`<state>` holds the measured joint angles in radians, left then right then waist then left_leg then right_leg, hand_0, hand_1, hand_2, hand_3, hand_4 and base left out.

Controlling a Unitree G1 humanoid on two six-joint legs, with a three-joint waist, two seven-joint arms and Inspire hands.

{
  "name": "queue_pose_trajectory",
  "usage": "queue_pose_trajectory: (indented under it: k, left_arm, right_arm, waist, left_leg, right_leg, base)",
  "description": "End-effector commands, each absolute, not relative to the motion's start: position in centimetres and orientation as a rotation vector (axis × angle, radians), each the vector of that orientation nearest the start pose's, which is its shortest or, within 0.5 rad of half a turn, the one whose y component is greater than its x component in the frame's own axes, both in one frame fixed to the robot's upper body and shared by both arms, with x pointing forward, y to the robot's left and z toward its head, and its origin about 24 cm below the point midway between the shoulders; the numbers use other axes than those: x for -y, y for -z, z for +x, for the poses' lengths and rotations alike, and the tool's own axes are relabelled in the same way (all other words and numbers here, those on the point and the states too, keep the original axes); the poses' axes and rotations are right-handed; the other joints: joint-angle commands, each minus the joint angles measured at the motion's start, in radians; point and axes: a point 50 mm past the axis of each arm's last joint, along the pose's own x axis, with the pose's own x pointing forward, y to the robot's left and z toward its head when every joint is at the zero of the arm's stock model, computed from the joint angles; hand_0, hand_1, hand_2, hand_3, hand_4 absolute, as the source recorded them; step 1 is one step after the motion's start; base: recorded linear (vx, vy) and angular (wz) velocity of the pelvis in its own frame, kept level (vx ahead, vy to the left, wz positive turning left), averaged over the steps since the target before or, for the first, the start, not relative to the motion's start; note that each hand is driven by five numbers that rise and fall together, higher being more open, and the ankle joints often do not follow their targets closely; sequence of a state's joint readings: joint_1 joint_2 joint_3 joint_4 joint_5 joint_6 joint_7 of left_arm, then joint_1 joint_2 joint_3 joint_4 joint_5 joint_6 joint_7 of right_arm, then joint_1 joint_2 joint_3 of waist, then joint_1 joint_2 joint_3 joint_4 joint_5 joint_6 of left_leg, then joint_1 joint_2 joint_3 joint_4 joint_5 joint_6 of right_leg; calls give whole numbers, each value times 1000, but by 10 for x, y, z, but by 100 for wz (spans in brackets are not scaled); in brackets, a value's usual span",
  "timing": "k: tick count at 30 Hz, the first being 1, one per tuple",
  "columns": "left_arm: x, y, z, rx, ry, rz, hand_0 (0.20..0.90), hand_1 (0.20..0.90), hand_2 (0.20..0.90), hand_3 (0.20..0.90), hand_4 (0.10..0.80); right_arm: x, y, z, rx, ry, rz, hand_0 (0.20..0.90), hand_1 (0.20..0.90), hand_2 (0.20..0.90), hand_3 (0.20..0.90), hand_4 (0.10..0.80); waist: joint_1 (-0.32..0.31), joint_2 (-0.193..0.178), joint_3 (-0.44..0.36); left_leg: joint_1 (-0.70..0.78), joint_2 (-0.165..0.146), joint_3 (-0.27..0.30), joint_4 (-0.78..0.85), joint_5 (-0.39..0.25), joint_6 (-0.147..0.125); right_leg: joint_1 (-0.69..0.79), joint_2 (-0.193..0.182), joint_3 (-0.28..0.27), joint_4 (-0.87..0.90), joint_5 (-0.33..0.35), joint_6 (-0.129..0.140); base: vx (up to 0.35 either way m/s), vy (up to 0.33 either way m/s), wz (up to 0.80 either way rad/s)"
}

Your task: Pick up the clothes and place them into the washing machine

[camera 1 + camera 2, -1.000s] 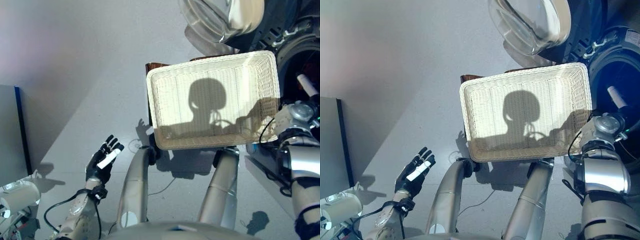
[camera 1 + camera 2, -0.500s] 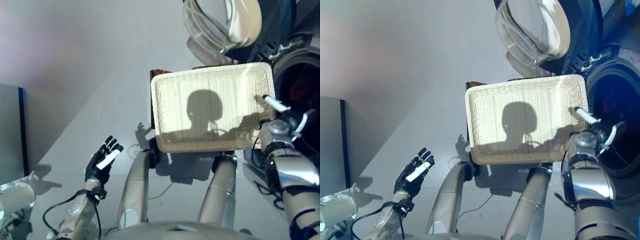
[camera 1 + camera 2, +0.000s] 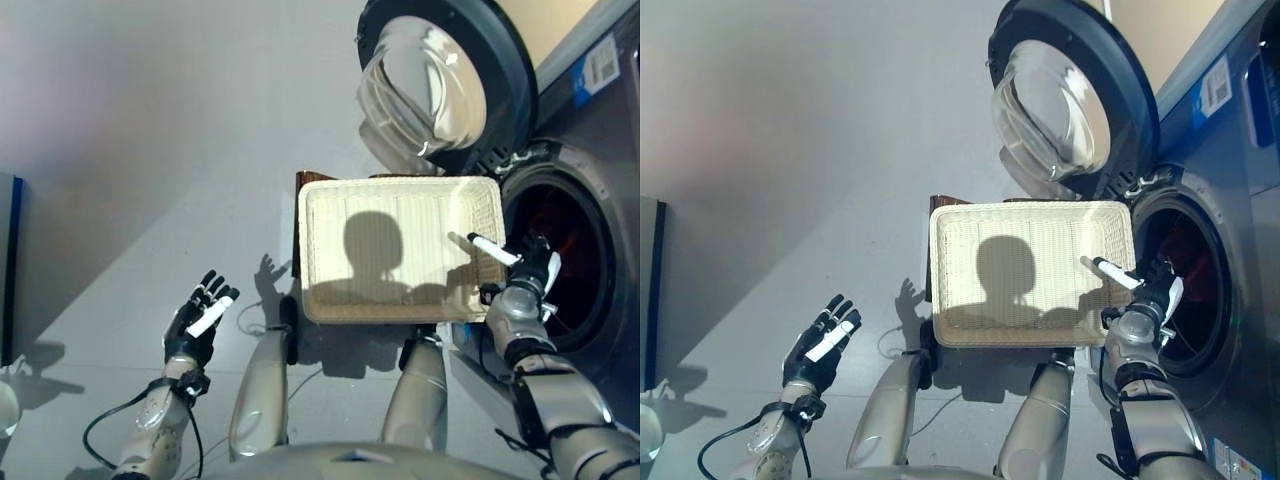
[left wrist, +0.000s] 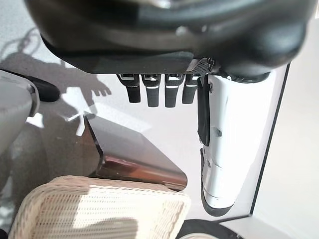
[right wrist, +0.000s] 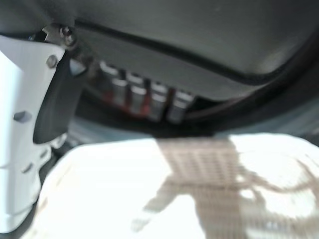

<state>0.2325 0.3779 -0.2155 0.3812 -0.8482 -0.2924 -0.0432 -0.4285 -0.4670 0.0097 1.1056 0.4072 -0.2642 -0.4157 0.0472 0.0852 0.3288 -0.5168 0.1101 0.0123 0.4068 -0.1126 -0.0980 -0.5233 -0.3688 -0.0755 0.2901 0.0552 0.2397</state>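
Observation:
The white wicker basket [image 3: 400, 250] lies empty on a brown stool [image 3: 304, 181] in front of me. To its right stands the washing machine, its round door [image 3: 432, 88] swung open. Something red [image 3: 1186, 252] shows inside the dark drum [image 3: 560, 265]. My right hand [image 3: 522, 276] hovers between the basket's right rim and the drum mouth; it is open and holds nothing, and its white-covered thumb points over the basket. My left hand [image 3: 198, 322] hangs open and empty over the floor, left of the basket. The left wrist view shows its fingers [image 4: 154, 92] straight.
The grey front of the washing machine [image 3: 1240, 150] fills the right side. A grey cabinet edge [image 3: 8, 260] stands at the far left. Grey floor [image 3: 150, 150] stretches to the left of the basket and beyond it.
The camera has pulled back and tilted, so more of the machine shows. My right hand has come back from the drum mouth to the basket's right rim. My left hand has stayed put.

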Motion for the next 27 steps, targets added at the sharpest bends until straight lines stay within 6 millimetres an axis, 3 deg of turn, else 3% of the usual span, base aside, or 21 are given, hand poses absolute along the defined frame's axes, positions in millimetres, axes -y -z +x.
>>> queue_pose_trajectory:
  k: [1, 6, 15, 27]
  left_arm:
    - [-254, 42, 166, -245, -212, -329, 900, 900, 900, 900, 800]
    - [-253, 48, 168, -270, -194, -274, 900, 900, 900, 900, 800]
    - [-245, 49, 181, -275, -143, -148, 900, 900, 900, 900, 800]
    - [-231, 61, 180, -312, -179, -205, 900, 900, 900, 900, 800]
  right_arm:
    - [316, 9, 270, -245, 688, -167, 900, 900, 900, 900, 800]
    - [295, 32, 253, -291, 583, -124, 900, 900, 900, 900, 800]
    - [257, 56, 235, -334, 431, -26, 900, 900, 900, 900, 800]
    - [228, 95, 194, -502, 415, 126, 900, 900, 900, 900, 800]
  waist:
    - [1, -38, -26]
    - [-12, -75, -44]
    - [-35, -116, -111]
    - [-52, -122, -216]
  left_leg:
    - [63, 44, -31, -117, 92, -86]
    - [156, 57, -24, -189, 120, -91]
    - [312, 92, 8, -276, 132, -91]
    - [521, 120, 65, -362, 131, -83]
  right_leg:
    - [104, -34, -24, -108, 77, 17]
    - [211, -26, -64, -193, 112, 22]
    - [329, -2, -91, -276, 146, 22]
    - [469, 33, -82, -291, 108, 22]
  base:
    - [115, -54, 9]
    - [104, -32, 2]
    - [84, -5, -10]
    - [90, 9, -14]
